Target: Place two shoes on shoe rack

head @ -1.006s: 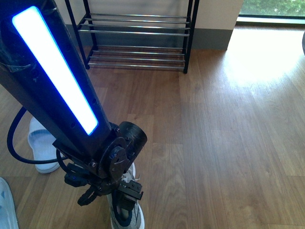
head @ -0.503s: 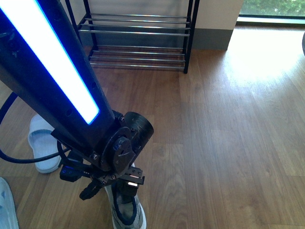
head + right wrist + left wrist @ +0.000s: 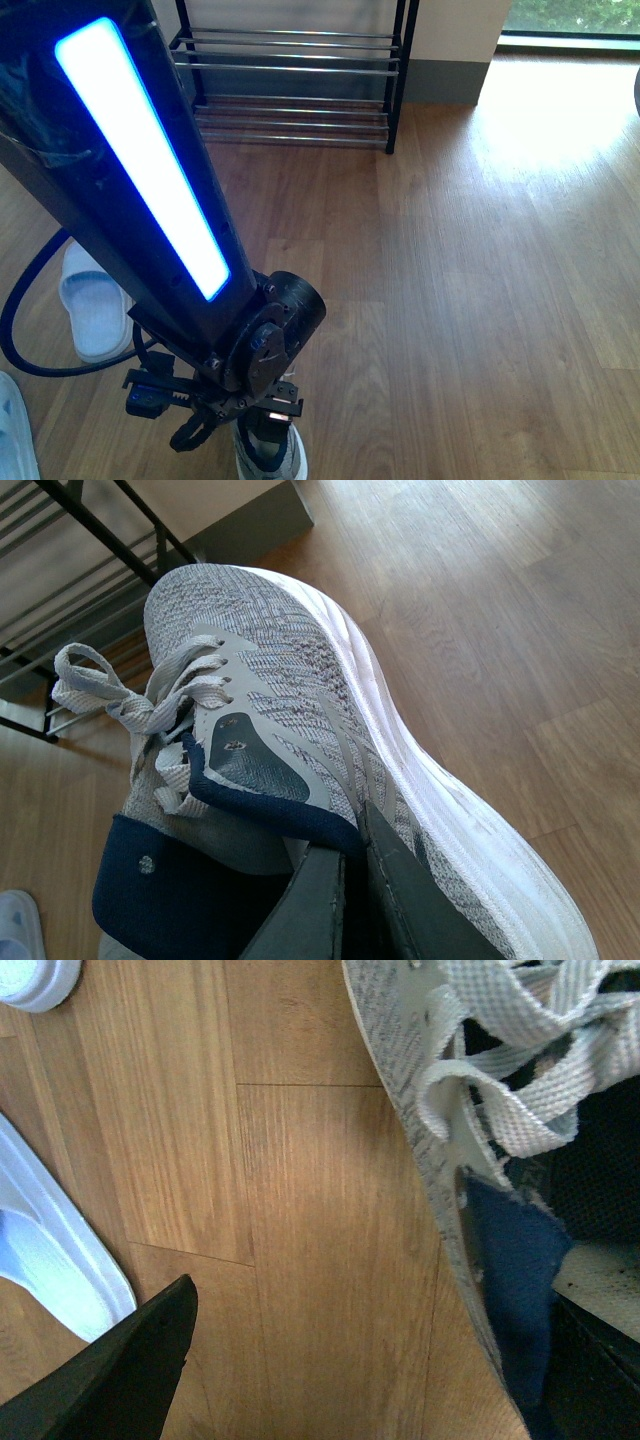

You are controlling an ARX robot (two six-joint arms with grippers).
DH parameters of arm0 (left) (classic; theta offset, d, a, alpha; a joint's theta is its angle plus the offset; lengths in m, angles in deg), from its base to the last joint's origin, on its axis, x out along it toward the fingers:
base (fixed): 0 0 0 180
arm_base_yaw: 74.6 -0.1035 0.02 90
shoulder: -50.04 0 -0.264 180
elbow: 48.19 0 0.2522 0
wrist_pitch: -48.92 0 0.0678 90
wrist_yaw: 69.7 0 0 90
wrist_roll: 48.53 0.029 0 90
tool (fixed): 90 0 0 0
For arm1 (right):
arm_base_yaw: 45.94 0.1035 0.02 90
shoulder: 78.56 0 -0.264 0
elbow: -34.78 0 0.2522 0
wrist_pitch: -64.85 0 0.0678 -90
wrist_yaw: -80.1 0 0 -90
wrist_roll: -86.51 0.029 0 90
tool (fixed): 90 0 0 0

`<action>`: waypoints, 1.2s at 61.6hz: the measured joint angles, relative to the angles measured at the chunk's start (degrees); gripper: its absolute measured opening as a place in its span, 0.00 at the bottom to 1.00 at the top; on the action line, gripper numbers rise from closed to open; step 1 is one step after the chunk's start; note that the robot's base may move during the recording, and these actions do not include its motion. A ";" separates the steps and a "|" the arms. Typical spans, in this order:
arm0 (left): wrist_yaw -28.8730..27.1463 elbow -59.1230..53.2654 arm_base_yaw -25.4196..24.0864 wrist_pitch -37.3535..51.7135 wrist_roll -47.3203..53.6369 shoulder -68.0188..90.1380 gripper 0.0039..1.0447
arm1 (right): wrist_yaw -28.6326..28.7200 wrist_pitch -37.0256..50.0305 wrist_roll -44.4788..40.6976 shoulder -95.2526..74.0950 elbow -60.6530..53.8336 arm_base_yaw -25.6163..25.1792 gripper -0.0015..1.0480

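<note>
Jaws on the left arm were spread wide. The outer finger (image 3: 130, 1370) hung over bare floor (image 3: 300, 1210). The other seemed to be down inside the collar of the near sneaker (image 3: 400, 1030), with the shoe's side wall between them and not yet pinched. In the front view this sneaker sat on the floor under the left wrist, close to the robot and well apart from the rack (image 3: 402, 80). A slipper (image 3: 90, 300) lay near it on the left.

Right jaws were pressed together on the collar wall of the second sneaker (image 3: 300, 680), fingers (image 3: 320, 910) one on each side of it. That shoe was tilted with the rack beyond its toe. I could not tell whether its sole was clear of the floor. The right arm was not in the front view.

Judged step: one shoe gripped, the left arm lined up to take the other. The next move probably calls for closing on the collar wall and lifting straight up. The shoe then has to be carried forward and set sole-down across the rods. Loose laces could snag there.
</note>
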State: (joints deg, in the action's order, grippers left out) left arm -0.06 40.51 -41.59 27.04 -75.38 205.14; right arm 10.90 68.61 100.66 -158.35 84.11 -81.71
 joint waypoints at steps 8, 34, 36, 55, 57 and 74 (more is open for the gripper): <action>-1.27 2.69 0.85 -2.29 -1.46 2.16 0.91 | 0.02 0.00 0.00 0.00 0.00 0.00 0.02; -3.91 5.40 1.36 -4.15 -4.42 5.57 0.43 | 0.02 0.00 0.00 0.00 0.00 0.00 0.02; -4.02 5.40 1.33 -4.15 -4.52 5.57 0.38 | 0.00 0.00 0.00 0.00 0.00 0.00 0.02; -5.35 4.02 0.90 -2.54 -4.94 5.05 0.01 | 0.00 0.00 0.00 0.00 0.00 0.00 0.02; -5.35 3.61 0.79 -1.95 -4.94 4.70 0.01 | 0.00 0.00 0.00 0.00 0.00 0.00 0.02; -5.33 -2.84 -1.29 4.57 -6.49 -4.72 0.01 | 0.00 0.00 0.00 0.00 0.00 0.00 0.02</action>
State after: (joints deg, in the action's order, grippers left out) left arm -5.39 37.67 -42.88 31.61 -81.87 200.42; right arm 10.90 68.61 100.66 -158.35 84.11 -81.71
